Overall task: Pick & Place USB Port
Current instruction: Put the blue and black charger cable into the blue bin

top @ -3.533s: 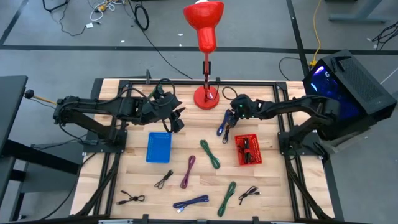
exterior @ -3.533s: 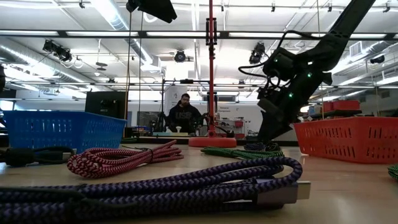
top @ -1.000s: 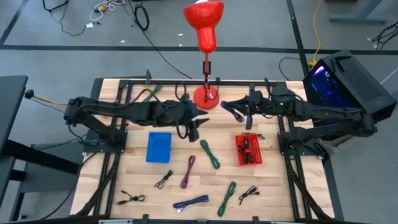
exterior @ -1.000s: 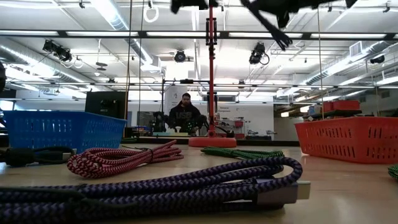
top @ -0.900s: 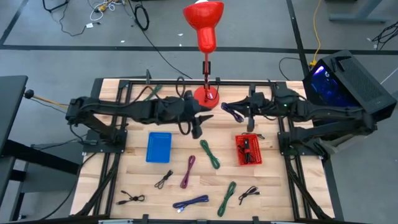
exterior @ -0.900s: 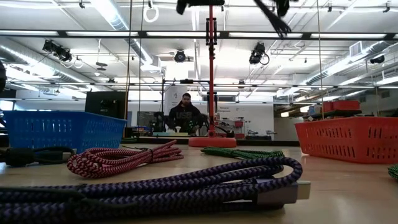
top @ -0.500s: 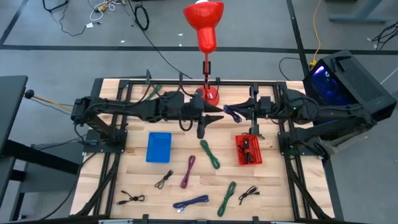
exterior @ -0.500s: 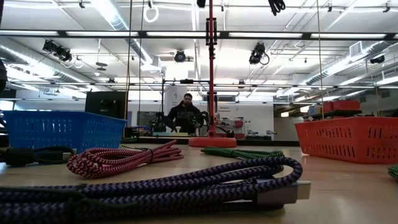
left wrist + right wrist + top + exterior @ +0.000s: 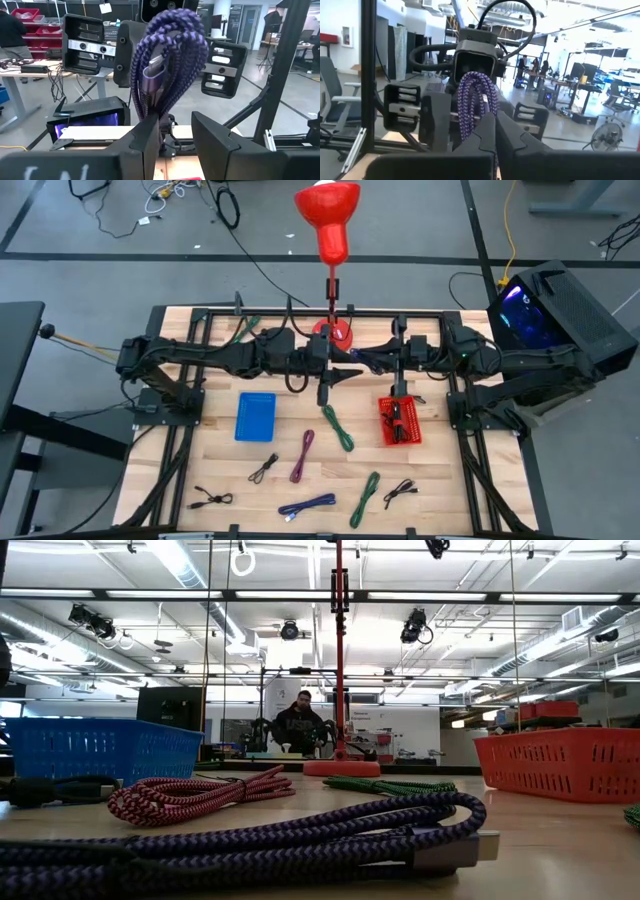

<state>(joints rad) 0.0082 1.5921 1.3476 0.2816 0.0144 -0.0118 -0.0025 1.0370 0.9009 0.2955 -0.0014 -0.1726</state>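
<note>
The purple braided USB cable [image 9: 368, 360] hangs bunched in mid-air above the worktop [image 9: 290, 440], between the two arms near the red lamp base [image 9: 334, 332], at about twelve o'clock of the table's middle. Over the last seconds we see it lifted off the boards at the red basket's [image 9: 399, 420] ten o'clock and carried up and inward, while the left arm swings in from nine o'clock to meet it. We read this as a handover in progress: the cable is picked but not yet placed.

The right gripper [image 9: 490, 127] has its fingers clamped shut on the cable's loop [image 9: 475, 100]. The left gripper [image 9: 175, 135] faces it head-on, fingers parted either side of the coil [image 9: 167, 60] and not closed on it, as far as we can tell.

Both arms stretch nearly level, wrists almost meeting, high enough that the low view shows only a tip at its top edge.
</note>
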